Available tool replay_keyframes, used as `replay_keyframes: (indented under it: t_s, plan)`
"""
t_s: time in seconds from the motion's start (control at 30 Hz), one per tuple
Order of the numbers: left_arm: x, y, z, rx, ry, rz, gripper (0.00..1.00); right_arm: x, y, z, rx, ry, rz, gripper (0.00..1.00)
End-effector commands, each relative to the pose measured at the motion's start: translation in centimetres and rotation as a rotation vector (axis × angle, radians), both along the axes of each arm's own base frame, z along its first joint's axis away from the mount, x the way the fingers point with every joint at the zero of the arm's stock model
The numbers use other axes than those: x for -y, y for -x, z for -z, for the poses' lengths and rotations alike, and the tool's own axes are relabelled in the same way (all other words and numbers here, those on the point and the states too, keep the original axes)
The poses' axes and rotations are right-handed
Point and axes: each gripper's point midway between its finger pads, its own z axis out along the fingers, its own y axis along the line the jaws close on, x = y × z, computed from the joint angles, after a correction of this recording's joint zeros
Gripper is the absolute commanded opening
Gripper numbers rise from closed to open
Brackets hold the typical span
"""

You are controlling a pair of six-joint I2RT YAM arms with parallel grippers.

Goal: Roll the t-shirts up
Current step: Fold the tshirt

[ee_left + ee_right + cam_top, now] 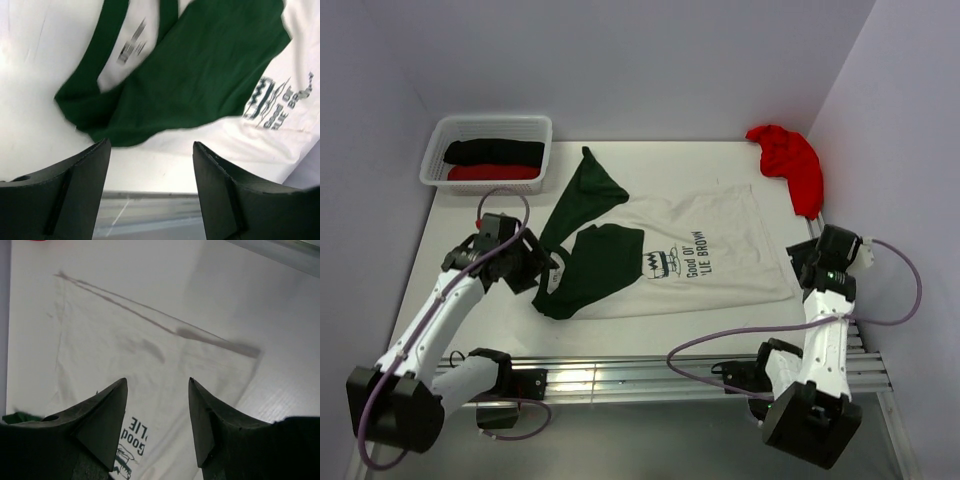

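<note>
The cream t-shirt (720,250) with dark green sleeves (590,265) and a cartoon print lies flat on the white table, one sleeve folded over its body. It shows in the left wrist view (200,70) and the right wrist view (125,340). A plain red t-shirt (790,160) lies crumpled at the back right. A black roll (495,151) and a red roll (492,172) lie in the basket. My left gripper (546,272) is open and empty at the shirt's green left edge. My right gripper (798,262) is open and empty at the shirt's right hem.
A white mesh basket (535,125) stands at the back left corner. Walls close the table at the back and the right. A metal rail (620,370) runs along the near edge between the arm bases.
</note>
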Motion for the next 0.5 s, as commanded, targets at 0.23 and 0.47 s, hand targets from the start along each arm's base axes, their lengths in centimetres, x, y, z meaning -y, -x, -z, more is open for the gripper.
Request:
replay_keyframes:
  t_s: [0.23, 0.47]
  plan:
    - [1.1, -13.9, -2.9, 0.178, -0.143, 0.083, 0.67, -3.6, -12.8, -6.3, 0.070, 0.143, -0.316, 0.56]
    - [2.9, -21.5, -2.1, 0.157, -0.175, 0.149, 0.67, -4.4, -21.3, -3.5, -0.022, 0.139, -0.433, 0.51]
